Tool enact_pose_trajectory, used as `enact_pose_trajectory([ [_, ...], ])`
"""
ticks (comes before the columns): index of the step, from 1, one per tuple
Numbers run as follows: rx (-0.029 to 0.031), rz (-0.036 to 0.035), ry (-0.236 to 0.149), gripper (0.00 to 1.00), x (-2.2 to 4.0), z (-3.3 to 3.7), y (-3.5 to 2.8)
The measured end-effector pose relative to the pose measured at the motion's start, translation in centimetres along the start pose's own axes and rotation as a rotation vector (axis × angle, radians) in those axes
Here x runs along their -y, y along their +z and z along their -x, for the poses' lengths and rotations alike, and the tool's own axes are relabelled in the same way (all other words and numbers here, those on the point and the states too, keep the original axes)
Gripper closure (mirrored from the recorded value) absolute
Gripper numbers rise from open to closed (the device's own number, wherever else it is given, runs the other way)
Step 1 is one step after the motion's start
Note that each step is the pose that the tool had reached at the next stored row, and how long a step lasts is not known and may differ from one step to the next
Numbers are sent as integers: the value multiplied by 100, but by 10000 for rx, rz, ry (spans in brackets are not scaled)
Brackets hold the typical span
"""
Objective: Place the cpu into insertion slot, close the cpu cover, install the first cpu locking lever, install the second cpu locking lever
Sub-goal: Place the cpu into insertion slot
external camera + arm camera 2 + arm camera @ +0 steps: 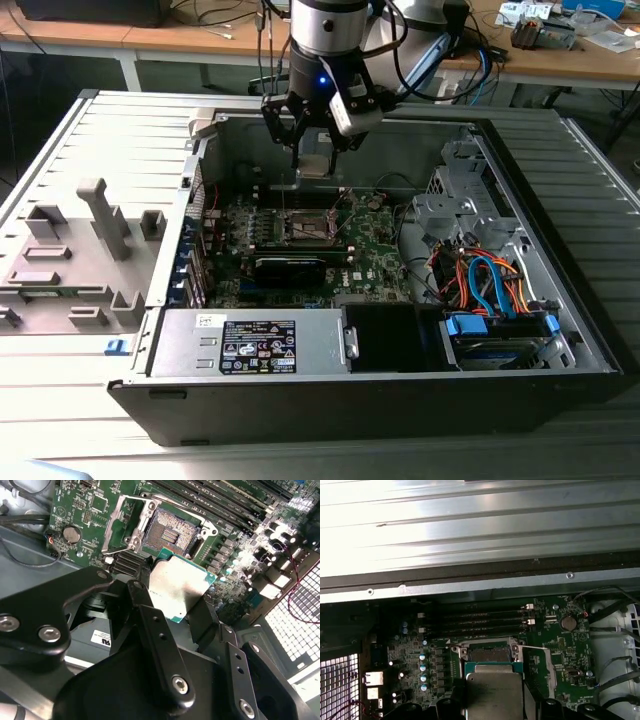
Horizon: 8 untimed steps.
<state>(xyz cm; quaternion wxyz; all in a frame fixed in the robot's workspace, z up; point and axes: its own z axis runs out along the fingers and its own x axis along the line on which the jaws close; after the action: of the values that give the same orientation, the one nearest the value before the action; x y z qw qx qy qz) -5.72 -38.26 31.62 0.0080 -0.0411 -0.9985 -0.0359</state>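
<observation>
I look into an open computer case (400,398) lying on its side on a ribbed grey table (590,160). Its green motherboard (375,260) carries long black memory slots (485,621), a round coin battery (568,623) and a long black card (290,268). Along the case's near wall I see a grey power supply (250,345) with a printed label, and toward the exterior view's right a drive bay (500,335) under blue and orange cables (485,275). Outside the case, on the exterior view's left, a grey fixture plate (100,290) bears upright blocks, with wooden desks (200,40) behind.
</observation>
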Motion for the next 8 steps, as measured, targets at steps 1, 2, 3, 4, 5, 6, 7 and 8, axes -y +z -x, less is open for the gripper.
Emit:
enact_pose_trajectory([
  [1,2,0,30,45,0,0,0],
  [2,5,1,70,45,0,0,1],
  [3,7,2,98,45,0,0,2],
  [4,9,3,114,45,0,0,2],
  [5,10,3,133,45,0,0,3],
  [6,11,3,151,45,0,0,3],
  [7,13,3,183,45,0,0,4],
  [8,15,4,211,45,0,0,4],
])
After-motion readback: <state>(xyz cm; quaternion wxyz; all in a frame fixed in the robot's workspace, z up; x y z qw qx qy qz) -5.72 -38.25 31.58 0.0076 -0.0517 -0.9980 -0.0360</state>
